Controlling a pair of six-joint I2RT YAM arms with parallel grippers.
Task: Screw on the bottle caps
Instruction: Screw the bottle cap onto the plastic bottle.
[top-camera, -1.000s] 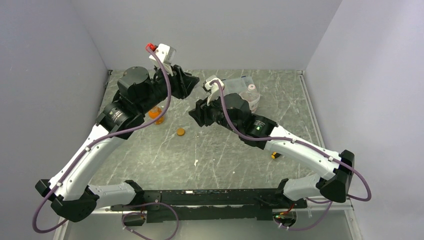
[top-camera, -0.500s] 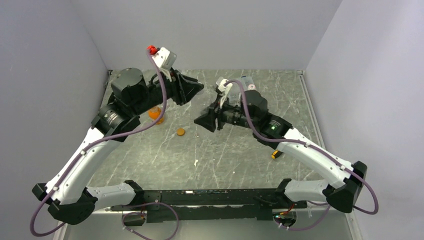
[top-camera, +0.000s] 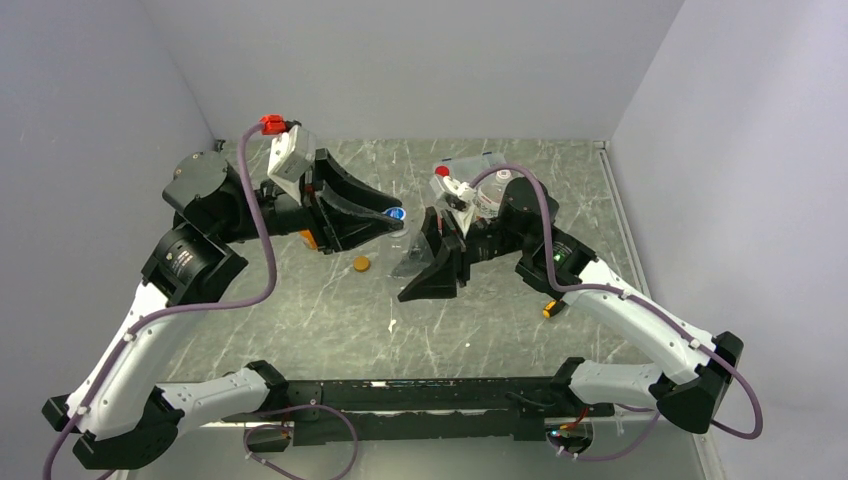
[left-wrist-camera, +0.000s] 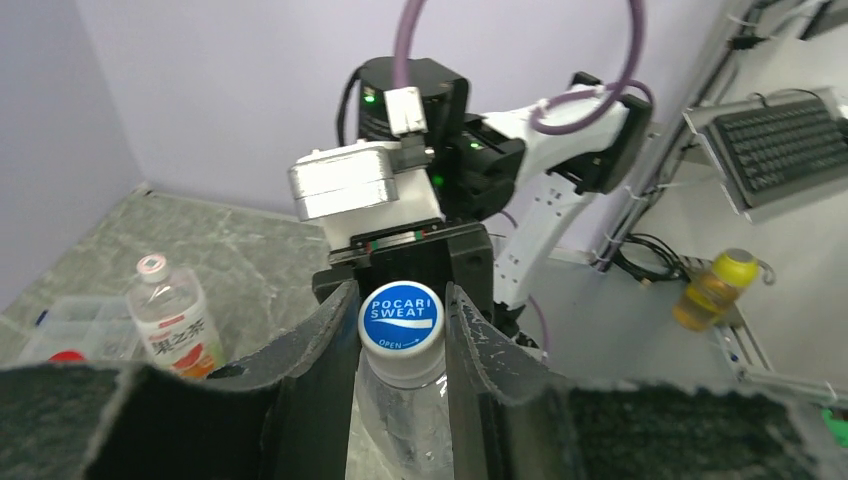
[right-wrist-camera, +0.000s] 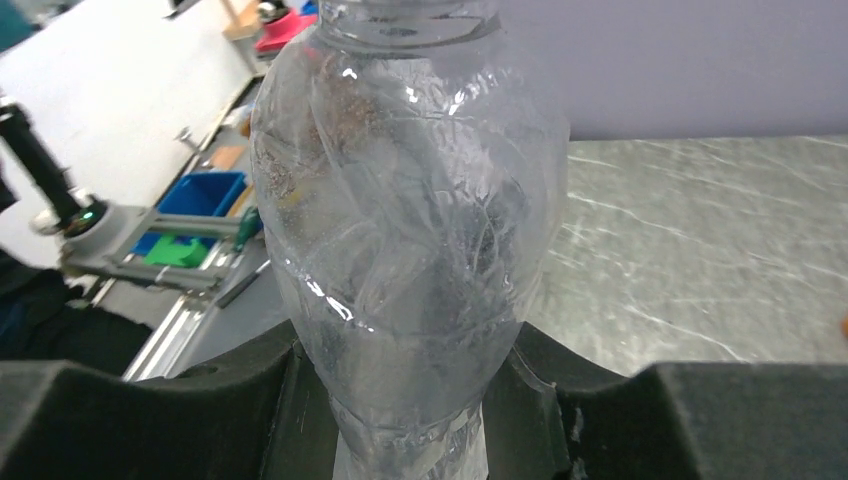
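Where the top view looks down on the table (top-camera: 300, 330), the left gripper (top-camera: 388, 215) meets the right gripper (top-camera: 432, 270) over its middle, with the blue cap (top-camera: 397, 213) sitting on the mouth of the tilted clear bottle (top-camera: 412, 256). In the left wrist view the left jaws are closed on the cap's sides, a sound hold for a small, light, slick piece that could cross-thread if pushed askew. In the right wrist view the right jaws clamp the bottle's crinkled, empty-looking body, whose thin walls will probably buckle under twisting, so a hold nearer the stiffer base seems safer.
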